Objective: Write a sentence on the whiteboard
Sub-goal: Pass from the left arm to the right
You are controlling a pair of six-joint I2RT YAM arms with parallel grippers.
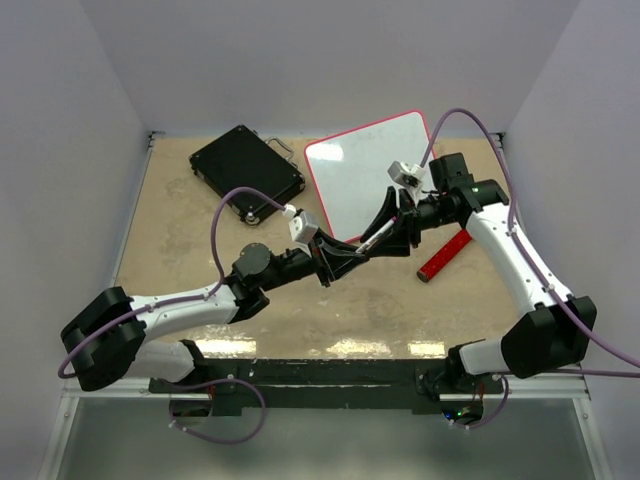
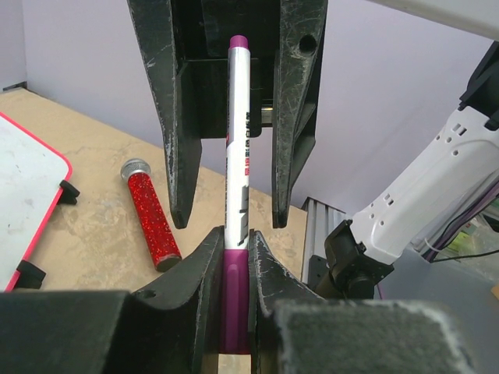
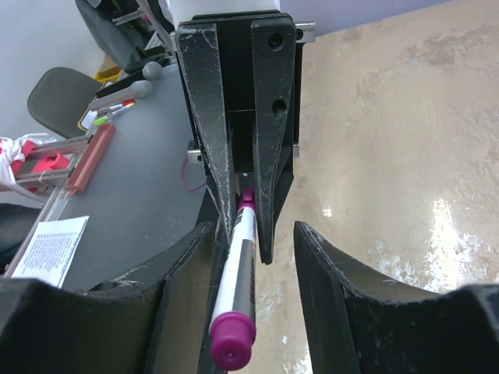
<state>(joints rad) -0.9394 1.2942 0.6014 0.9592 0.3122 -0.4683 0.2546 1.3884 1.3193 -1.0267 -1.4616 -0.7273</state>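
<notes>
The whiteboard (image 1: 365, 170) lies tilted at the back centre, with a red-pink rim. No writing shows on it. Its corner shows in the left wrist view (image 2: 23, 179). A white marker (image 1: 375, 237) with purple ends hangs in the air in front of the board, between both grippers. My left gripper (image 1: 358, 248) is shut on its purple cap (image 2: 234, 288). My right gripper (image 1: 388, 226) is open around the marker's body (image 3: 238, 273), which touches neither finger. The sentence is not in view.
A black hard case (image 1: 246, 172) lies at the back left. A red glitter cylinder (image 1: 445, 255) lies on the tan table right of the grippers and also shows in the left wrist view (image 2: 148, 206). Pale walls enclose the table.
</notes>
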